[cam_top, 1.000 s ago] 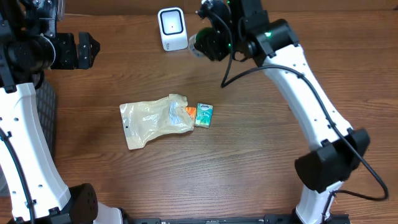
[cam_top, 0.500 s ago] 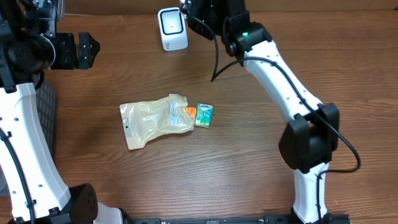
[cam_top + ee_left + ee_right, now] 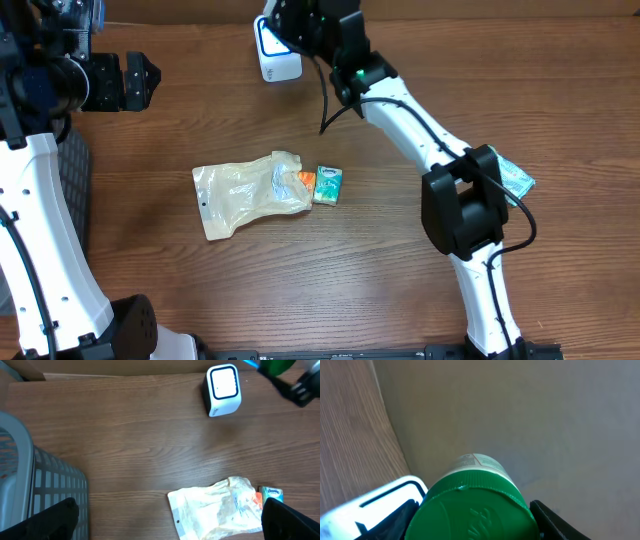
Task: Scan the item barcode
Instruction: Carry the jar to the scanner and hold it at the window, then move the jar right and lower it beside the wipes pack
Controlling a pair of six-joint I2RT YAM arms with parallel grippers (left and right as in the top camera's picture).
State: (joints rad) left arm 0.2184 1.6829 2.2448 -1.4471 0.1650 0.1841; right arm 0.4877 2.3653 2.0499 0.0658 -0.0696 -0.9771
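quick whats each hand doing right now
Left hand: open, holding nothing.
Right hand: closed on the green-capped bottle.

Reached with the right arm (image 3: 420,115) far forward and leftward, elbow bent slightly, with the right claw (image 3: 476,519) clamped on a green-capped bottle (image 3: 470,500). Held the left arm (image 3: 40,190) raised at the left side, left claw (image 3: 146,82) pointing inward, spread wide, gripping nothing.
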